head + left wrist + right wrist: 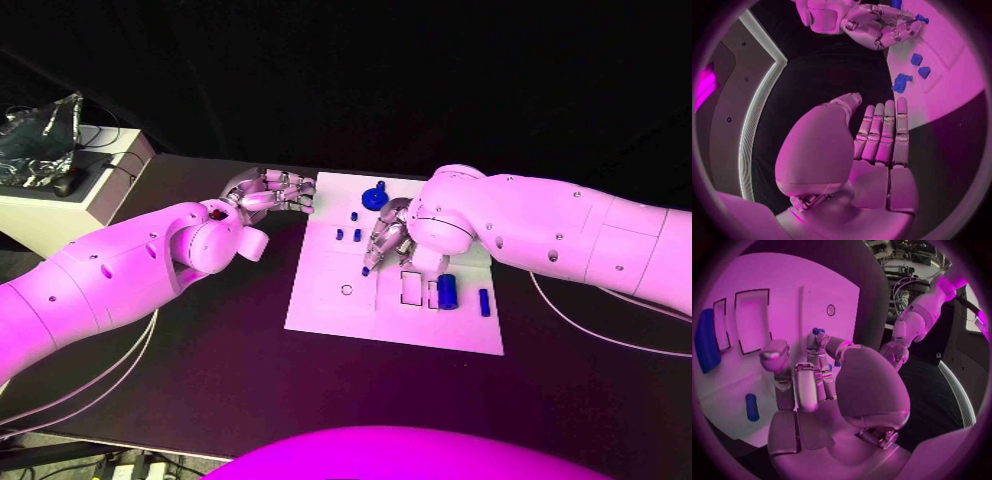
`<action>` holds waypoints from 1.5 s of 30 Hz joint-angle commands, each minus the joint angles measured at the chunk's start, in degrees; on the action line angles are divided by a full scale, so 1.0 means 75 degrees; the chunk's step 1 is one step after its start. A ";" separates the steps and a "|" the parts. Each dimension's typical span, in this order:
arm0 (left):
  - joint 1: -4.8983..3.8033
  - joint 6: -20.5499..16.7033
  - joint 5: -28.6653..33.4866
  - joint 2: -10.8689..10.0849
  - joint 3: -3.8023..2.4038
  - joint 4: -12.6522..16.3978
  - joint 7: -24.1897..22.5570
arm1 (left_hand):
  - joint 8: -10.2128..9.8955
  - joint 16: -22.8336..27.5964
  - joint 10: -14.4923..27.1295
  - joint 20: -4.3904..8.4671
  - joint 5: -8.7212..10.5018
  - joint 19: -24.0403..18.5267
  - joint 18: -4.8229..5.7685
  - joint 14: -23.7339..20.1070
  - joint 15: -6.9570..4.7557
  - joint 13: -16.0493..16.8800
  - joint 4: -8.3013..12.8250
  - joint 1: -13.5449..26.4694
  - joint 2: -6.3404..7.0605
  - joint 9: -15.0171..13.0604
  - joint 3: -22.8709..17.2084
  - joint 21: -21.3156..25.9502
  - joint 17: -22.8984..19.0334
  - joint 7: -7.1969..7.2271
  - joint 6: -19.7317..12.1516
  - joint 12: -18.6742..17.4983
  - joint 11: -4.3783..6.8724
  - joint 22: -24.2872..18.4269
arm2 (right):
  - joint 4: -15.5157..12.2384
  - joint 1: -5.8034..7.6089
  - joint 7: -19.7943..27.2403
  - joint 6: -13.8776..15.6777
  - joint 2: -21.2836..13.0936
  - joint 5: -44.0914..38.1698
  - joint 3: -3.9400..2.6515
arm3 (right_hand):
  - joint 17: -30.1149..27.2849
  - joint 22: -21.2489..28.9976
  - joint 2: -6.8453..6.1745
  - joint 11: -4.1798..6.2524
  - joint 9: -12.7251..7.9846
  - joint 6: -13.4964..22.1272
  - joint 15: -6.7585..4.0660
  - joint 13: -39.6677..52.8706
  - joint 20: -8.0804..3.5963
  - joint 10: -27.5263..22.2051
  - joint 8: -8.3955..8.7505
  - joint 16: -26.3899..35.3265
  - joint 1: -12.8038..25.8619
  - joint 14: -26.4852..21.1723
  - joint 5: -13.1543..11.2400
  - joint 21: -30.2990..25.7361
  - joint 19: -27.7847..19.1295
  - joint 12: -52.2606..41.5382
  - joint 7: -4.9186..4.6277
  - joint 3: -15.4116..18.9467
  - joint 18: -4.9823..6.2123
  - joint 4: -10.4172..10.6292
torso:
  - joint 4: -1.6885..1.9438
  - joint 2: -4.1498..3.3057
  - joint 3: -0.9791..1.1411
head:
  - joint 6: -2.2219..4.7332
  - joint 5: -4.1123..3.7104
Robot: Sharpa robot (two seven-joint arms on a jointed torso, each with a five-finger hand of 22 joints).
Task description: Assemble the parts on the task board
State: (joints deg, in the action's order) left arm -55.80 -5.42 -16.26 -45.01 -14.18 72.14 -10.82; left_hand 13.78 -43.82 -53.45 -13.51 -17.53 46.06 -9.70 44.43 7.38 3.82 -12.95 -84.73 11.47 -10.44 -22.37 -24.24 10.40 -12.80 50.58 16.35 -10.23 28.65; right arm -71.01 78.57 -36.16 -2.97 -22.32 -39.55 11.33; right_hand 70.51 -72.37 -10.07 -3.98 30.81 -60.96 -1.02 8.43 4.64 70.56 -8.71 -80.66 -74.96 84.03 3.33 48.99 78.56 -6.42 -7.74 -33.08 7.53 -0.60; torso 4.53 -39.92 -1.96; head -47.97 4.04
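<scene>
The white task board [332, 310] lies mid-table. My right hand [387, 240] hangs over its middle, fingers pointing down, and pinches a small blue part [366, 270] at its fingertips; the right wrist view shows that part [819, 331] above the board [773, 275]. On the board lie a round blue piece [375, 197], small blue pegs [355, 215], a blue cylinder [447, 290] and a short blue bar [485, 302]. My left hand [267, 192] hovers off the board's far left corner; its fingers [882, 132] are straight and hold nothing.
Black rectangular outlines and a drawn circle [346, 290] mark the board. A white box [72, 205] with a silvery bag [43, 140] on top stands at the table's far left. Cables trail beside both arms.
</scene>
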 commanded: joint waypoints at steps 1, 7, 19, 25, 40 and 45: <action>-0.0008 0.0136 -0.0021 0.0004 -0.0005 0.0022 -0.0022 | 0.0049 0.0044 0.0067 -0.0009 0.0020 0.0059 -0.0068 0.0009 0.0045 0.0013 0.0036 0.0014 -0.0033 0.0012 -0.0008 0.0019 0.0007 -0.0022 -0.0051 -0.0023 0.0006 -0.0007 | -0.0064 -0.0018 0.0259 0.0164 -0.0071 -0.0140 0.0001 | -0.0014 0.0050 -0.0213 -0.0039 -0.0086 0.0237 0.0087 -0.0035 0.0071 -0.0133 0.0162 -0.0013 0.0231 0.0271 0.0219 -0.0107 -0.0002 0.0093 -0.0027 0.0149 -0.0075 0.0121 | 0.0003 -0.0002 0.0003 | 0.0009 0.0001; -0.0008 0.0154 -0.0022 -0.0001 -0.0005 0.0023 -0.0010 | 0.0049 0.0046 0.0071 -0.0009 0.0020 0.0060 -0.0068 0.0008 0.0045 0.0013 0.0036 0.0017 -0.0032 0.0013 -0.0005 0.0021 0.0009 -0.0024 -0.0056 -0.0024 0.0005 -0.0008 | -0.0149 -0.0038 0.0492 0.0333 -0.0195 -0.0097 0.0000 | -0.0057 0.0097 -0.0460 -0.0011 -0.0161 0.0489 0.0071 -0.0049 0.0080 -0.0248 0.0310 -0.0003 0.0468 0.0259 0.0242 -0.0183 0.0024 0.0160 0.0060 0.0376 -0.0063 0.0309 | -0.0003 -0.0005 0.0005 | 0.0019 0.0011; -0.0006 0.0187 -0.0018 -0.0013 -0.0004 0.0026 -0.0132 | 0.0050 0.0048 0.0080 -0.0010 0.0020 0.0065 -0.0068 0.0010 0.0047 0.0013 0.0034 0.0024 -0.0035 0.0015 -0.0001 0.0029 0.0013 -0.0028 -0.0066 -0.0025 0.0001 -0.0012 | -0.0429 -0.0075 0.1881 0.1521 -0.0760 -0.0589 -0.0014 | 0.0388 -0.0163 -0.0307 0.0063 -0.0176 0.0532 0.0000 0.0074 0.0017 0.0165 0.0318 -0.0257 0.0129 0.0379 0.0366 0.0420 0.0305 -0.0060 0.0028 0.0296 -0.0165 0.0328 | -0.0003 0.0011 0.0001 | 0.0160 -0.0057; -0.0003 0.0170 0.0043 -0.0086 -0.0004 0.0099 -0.0584 | 0.0059 0.0045 0.0047 -0.0012 0.0022 0.0078 -0.0068 0.0024 0.0043 0.0024 0.0028 0.0052 -0.0019 0.0019 0.0029 0.0051 0.0029 -0.0016 -0.0084 0.0002 0.0012 -0.0024 | -0.1063 -0.0078 0.4216 0.2592 -0.1522 -0.1630 -0.0023 | 0.0480 -0.0298 -0.0189 0.0118 -0.0143 0.0244 -0.0036 0.0203 -0.0023 0.0522 0.0183 -0.0330 -0.0310 0.0396 0.0422 0.0628 0.0367 -0.0235 -0.0005 0.0047 -0.0197 0.0065 | -0.0016 0.0007 0.0000 | 0.0340 -0.0165; 0.0191 -0.0040 0.0342 -0.0541 -0.0001 0.0602 -0.1523 | 0.0126 -0.0003 -0.0286 -0.0004 0.0289 0.0216 -0.0088 0.0287 -0.0063 0.0065 -0.0056 0.0216 0.0145 0.0040 0.0455 0.0316 0.0186 0.0094 -0.0214 0.0196 0.0136 -0.0200 | -0.1677 -0.0165 0.6248 0.3927 -0.3132 -0.4469 -0.0054 | 0.0649 -0.0373 -0.0759 -0.0207 -0.0457 0.0973 0.0234 -0.0122 0.0182 -0.0929 0.0655 -0.0443 -0.0050 0.0387 0.0819 0.0534 0.0300 0.0365 -0.0172 0.0512 -0.0200 0.0296 | -0.0042 0.0020 0.0067 | 0.0723 -0.0485; 0.0276 -0.0106 0.0364 -0.0641 -0.0001 0.0723 -0.1657 | 0.0156 -0.0030 -0.0367 0.0006 0.0290 0.0256 -0.0092 0.0372 -0.0088 0.0068 -0.0054 0.0181 0.0136 0.0036 0.0489 0.0350 0.0220 0.0102 -0.0191 0.0223 0.0155 -0.0225 | -0.1549 -0.0282 0.5853 0.3656 -0.3254 -0.5495 -0.0057 | 0.0627 -0.0330 -0.0468 -0.0213 -0.0712 0.1145 0.0244 -0.0265 0.0220 -0.1189 0.0634 -0.0443 -0.0440 0.0371 0.0792 0.0360 0.0294 0.0288 -0.0033 0.1980 -0.0169 0.0634 | -0.0058 0.0029 0.0074 | 0.0717 -0.0502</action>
State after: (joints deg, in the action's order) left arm -53.79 -5.67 -14.44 -49.82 -14.13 77.23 -20.18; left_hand 14.77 -43.82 -55.83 -13.62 -15.68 47.61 -9.70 46.80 6.67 4.23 -13.27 -83.44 12.76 -10.07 -19.05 -21.79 12.00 -12.18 48.93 17.75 -9.11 27.04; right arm -82.77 76.66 7.61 24.39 -46.68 -71.87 10.89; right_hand 74.98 -74.91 -13.71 -5.54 25.63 -52.55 0.43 6.52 5.99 61.87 -4.07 -83.65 -77.70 84.04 9.31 51.74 80.74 -4.02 -8.16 -19.21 6.61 3.90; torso 4.17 -39.77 -1.52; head -42.59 0.35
